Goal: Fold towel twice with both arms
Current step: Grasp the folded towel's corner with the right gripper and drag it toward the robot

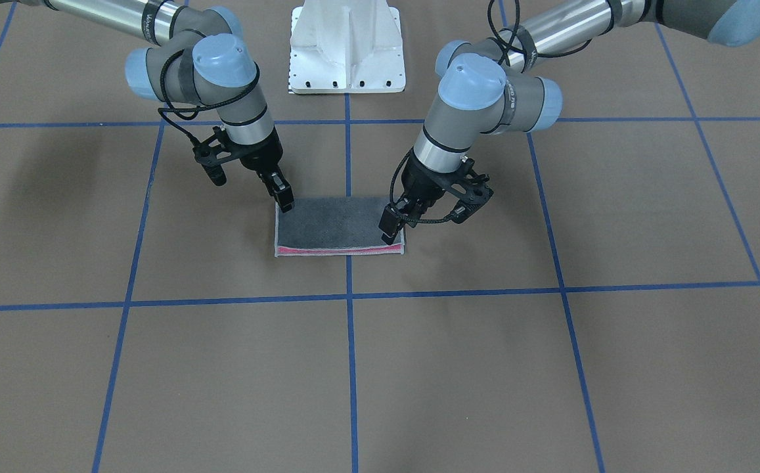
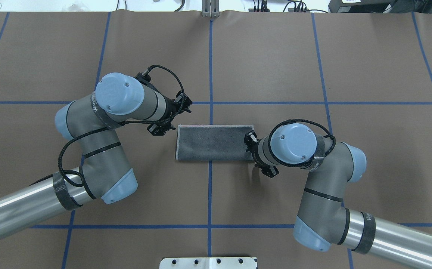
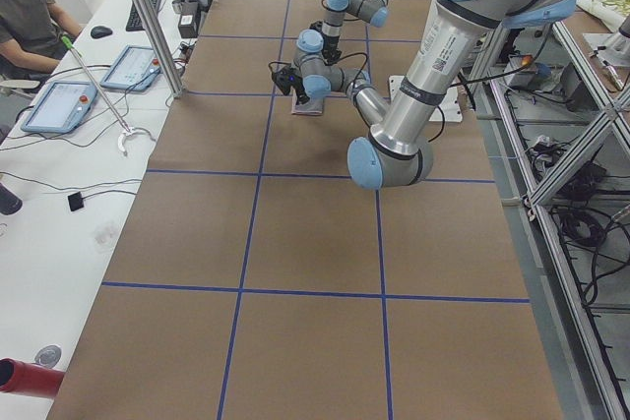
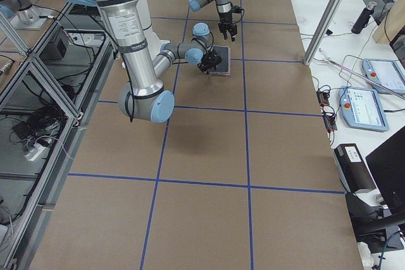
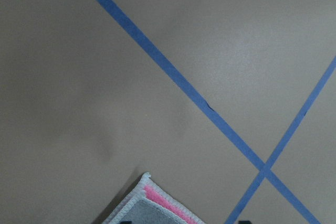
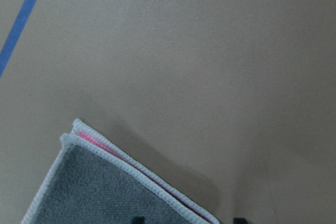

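Note:
The towel (image 1: 337,225) lies flat near the table's middle, folded into a rectangle. Its dark grey face is up and a pink strip shows along the edge away from the robot. My left gripper (image 1: 389,231) hovers just over the towel's corner on that edge. The left wrist view shows that corner (image 5: 152,211) between two spread fingertips, so this gripper is open and empty. My right gripper (image 1: 284,198) hovers at the opposite end, over the corner nearer the robot. The right wrist view shows the towel (image 6: 100,192) and two spread fingertips, so it is also open and empty.
The white pedestal base (image 1: 347,49) stands behind the towel. Blue tape lines (image 2: 210,74) grid the brown table. A side desk with tablets (image 3: 59,105) and a seated person (image 3: 25,7) lies beyond the table's far edge.

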Controlling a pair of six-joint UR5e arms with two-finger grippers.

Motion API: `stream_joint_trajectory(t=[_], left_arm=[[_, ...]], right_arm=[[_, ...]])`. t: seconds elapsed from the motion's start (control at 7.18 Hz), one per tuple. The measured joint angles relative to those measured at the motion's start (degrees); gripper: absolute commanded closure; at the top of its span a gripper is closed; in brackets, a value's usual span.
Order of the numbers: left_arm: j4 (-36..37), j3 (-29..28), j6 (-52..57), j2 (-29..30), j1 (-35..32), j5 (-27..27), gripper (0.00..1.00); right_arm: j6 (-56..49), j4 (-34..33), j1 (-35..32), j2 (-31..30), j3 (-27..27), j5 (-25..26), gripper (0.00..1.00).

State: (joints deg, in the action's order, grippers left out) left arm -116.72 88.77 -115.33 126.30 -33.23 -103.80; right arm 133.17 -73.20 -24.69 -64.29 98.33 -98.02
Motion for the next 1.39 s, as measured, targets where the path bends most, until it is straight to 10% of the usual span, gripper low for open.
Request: stream_joint_trajectory(t=[0.14,1.39], left_arm=[[0.0,0.0,-0.1,0.03,0.0,0.0,0.26],[0.0,1.94,-0.48,0.16,-0.21,-0.21,0.26]], right_arm=[[-0.01,-0.19,0.04,-0.02,0.06,0.12,1.0],[0.36,-9.84,5.12,-2.69,12.05,-1.16,1.0]])
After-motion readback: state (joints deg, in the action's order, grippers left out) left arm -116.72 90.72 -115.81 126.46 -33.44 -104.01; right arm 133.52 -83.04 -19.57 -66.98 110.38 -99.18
